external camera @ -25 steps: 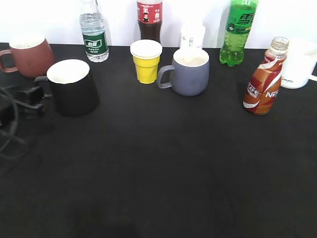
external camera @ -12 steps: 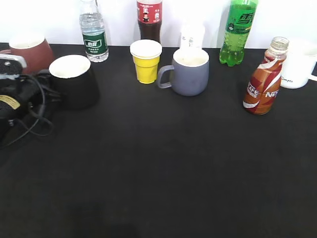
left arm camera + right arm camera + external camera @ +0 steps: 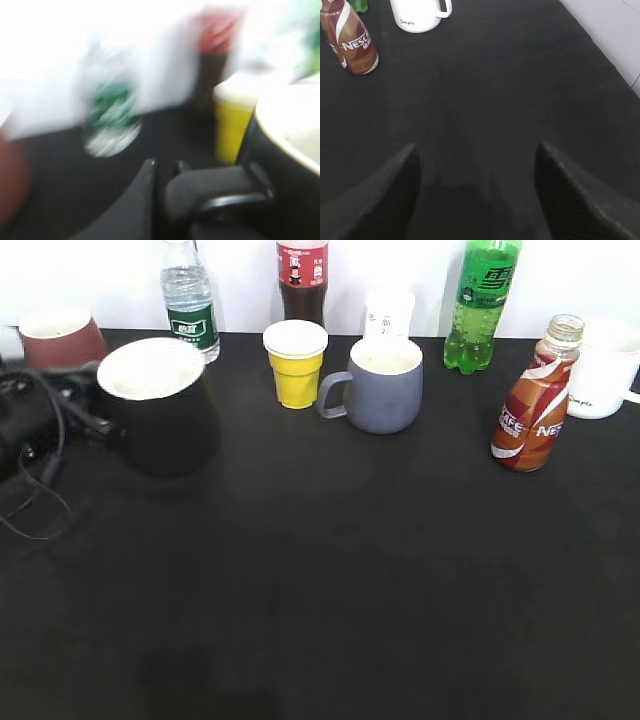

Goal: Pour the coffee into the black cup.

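Note:
The black cup (image 3: 160, 420), glossy with a white inside, is at the left and seems raised a little off the black table. My left gripper (image 3: 85, 410) is shut on its handle from the left. The left wrist view is blurred; it shows the jaws (image 3: 167, 167) around the handle (image 3: 215, 192), with the cup's body (image 3: 287, 175) at the right. The coffee bottle (image 3: 533, 405) with its Nescafe wrap stands uncapped at the right, also seen in the right wrist view (image 3: 349, 42). My right gripper (image 3: 477, 150) is open and empty, well short of the bottle.
Along the back stand a reddish-brown mug (image 3: 62, 340), water bottle (image 3: 190, 310), cola bottle (image 3: 302, 280), yellow cup (image 3: 295, 365), grey-blue mug (image 3: 385, 385), small white bottle (image 3: 388, 312), green soda bottle (image 3: 482, 305) and white mug (image 3: 605, 375). The table edge (image 3: 600, 50) runs at the right.
My left gripper came in from the left, took the black cup's handle and moved the cup up and to the right. The coffee bottle has not moved.

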You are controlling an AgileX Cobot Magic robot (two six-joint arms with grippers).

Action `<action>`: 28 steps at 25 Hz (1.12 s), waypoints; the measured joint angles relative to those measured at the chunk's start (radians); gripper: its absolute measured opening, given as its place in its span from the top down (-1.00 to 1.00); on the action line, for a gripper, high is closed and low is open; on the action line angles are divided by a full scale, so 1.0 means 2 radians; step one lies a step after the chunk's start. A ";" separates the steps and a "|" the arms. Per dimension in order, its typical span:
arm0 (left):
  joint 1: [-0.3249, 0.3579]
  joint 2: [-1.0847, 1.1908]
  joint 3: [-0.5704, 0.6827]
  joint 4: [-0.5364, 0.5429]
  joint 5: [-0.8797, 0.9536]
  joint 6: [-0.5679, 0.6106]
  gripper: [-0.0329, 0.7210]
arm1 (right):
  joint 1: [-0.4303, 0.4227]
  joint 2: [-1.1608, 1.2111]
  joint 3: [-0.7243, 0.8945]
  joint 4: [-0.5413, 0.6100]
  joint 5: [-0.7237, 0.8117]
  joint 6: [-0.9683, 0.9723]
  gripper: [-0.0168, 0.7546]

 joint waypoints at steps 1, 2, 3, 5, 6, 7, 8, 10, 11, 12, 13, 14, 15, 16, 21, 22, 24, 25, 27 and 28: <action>-0.010 -0.002 0.000 0.006 -0.001 -0.006 0.75 | 0.000 0.000 0.000 0.000 0.000 0.000 -0.48; -0.027 -0.002 0.000 0.009 0.000 -0.009 0.75 | 0.000 0.000 0.000 0.000 0.000 0.000 -0.48; -0.043 -0.002 0.000 0.012 0.000 -0.009 0.75 | 0.000 0.000 0.000 0.000 0.000 0.000 -0.48; -0.062 -0.002 0.000 0.020 0.000 -0.009 0.75 | 0.000 0.003 -0.005 -0.003 -0.018 0.000 -0.48; -0.063 -0.002 0.000 0.020 0.000 -0.009 0.75 | 0.000 0.019 -0.013 -0.006 -0.093 0.000 -0.48; -0.063 -0.002 0.000 0.020 0.001 -0.009 0.74 | 0.000 0.042 -0.017 -0.006 -0.188 0.000 -0.48; -0.064 -0.002 0.000 0.020 0.001 -0.009 0.74 | 0.000 0.081 -0.019 -0.006 -0.266 0.000 -0.48; -0.064 -0.002 0.000 0.020 0.001 -0.009 0.74 | 0.000 0.170 -0.011 -0.006 -0.361 -0.004 -0.48; -0.064 -0.002 0.000 0.020 0.001 -0.009 0.73 | 0.000 0.212 0.010 -0.006 -0.423 -0.009 -0.48; -0.064 -0.002 0.000 0.020 0.001 -0.009 0.73 | 0.000 0.247 0.041 -0.006 -0.497 -0.011 -0.48; -0.064 -0.002 0.000 0.020 0.001 -0.009 0.73 | 0.000 0.285 0.082 -0.009 -0.581 -0.012 -0.48; -0.064 -0.002 0.000 0.020 0.001 -0.009 0.73 | 0.000 0.326 0.117 -0.008 -0.641 -0.013 -0.48; -0.064 -0.002 0.000 0.020 0.001 -0.009 0.73 | 0.000 0.372 0.140 -0.008 -0.679 -0.013 -0.48; -0.064 -0.002 0.000 0.020 0.001 -0.009 0.72 | 0.000 0.422 0.148 -0.008 -0.707 -0.008 -0.48; -0.064 -0.002 0.000 0.020 0.001 -0.009 0.71 | 0.000 0.633 0.151 -0.010 -0.885 0.006 -0.48; -0.064 -0.002 0.000 0.020 0.001 -0.009 0.71 | 0.000 0.672 0.149 -0.016 -0.913 0.006 -0.50; -0.064 -0.002 0.000 0.020 0.001 -0.009 0.71 | -0.001 0.742 0.138 -0.048 -0.942 0.006 -0.66; -0.064 -0.002 0.000 0.020 0.001 -0.009 0.70 | -0.001 0.769 0.126 -0.061 -0.953 0.006 -0.72; -0.064 -0.002 0.000 0.020 0.001 -0.009 0.69 | -0.001 0.811 0.097 -0.066 -0.957 0.002 -0.74; -0.064 -0.002 0.000 0.019 0.001 -0.009 0.69 | -0.001 0.829 0.082 -0.067 -0.958 -0.002 -0.74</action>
